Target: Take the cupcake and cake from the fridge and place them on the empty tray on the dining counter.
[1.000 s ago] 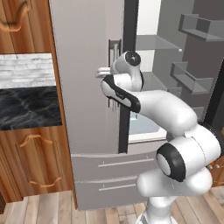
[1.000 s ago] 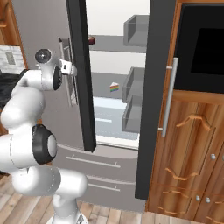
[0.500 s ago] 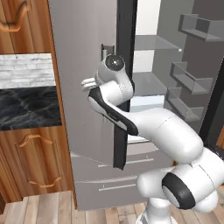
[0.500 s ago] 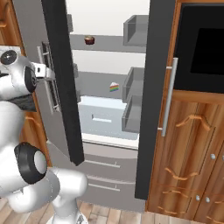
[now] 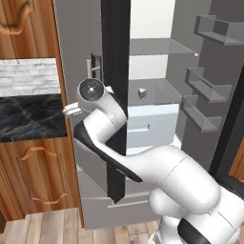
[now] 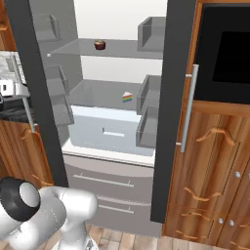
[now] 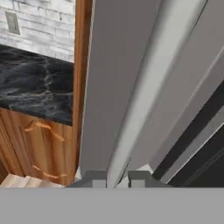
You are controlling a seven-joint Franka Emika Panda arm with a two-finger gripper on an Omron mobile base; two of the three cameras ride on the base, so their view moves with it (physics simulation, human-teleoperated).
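The fridge [image 6: 112, 180] stands with both upper doors open. On its top shelf sits the cupcake [image 6: 99, 45], dark-wrapped. One shelf lower, near the right door bins, lies the cake [image 6: 127, 97], a small wedge also seen as the cake [image 5: 142, 92] past the door edge. My gripper [image 7: 117, 177] is shut on the grey bar handle [image 7: 148, 96] of the left door [image 5: 114, 95], the bar running up between the two tips. My arm [image 5: 109, 138] wraps around that door's edge. The tray and the dining counter are out of view.
A black marble wall counter [image 5: 28, 116] with wooden cabinets [image 5: 38, 176] lies left of the fridge. The open right door [image 6: 168, 97] has bins inside and a bar handle [image 6: 188, 107]. A dark oven [image 6: 224, 53] sits in wooden cabinetry at the right. Fridge drawers [image 6: 105, 180] are below.
The left fridge door has swung wide open, pulled by my arm toward the left. The shelves behind the door have come into view.
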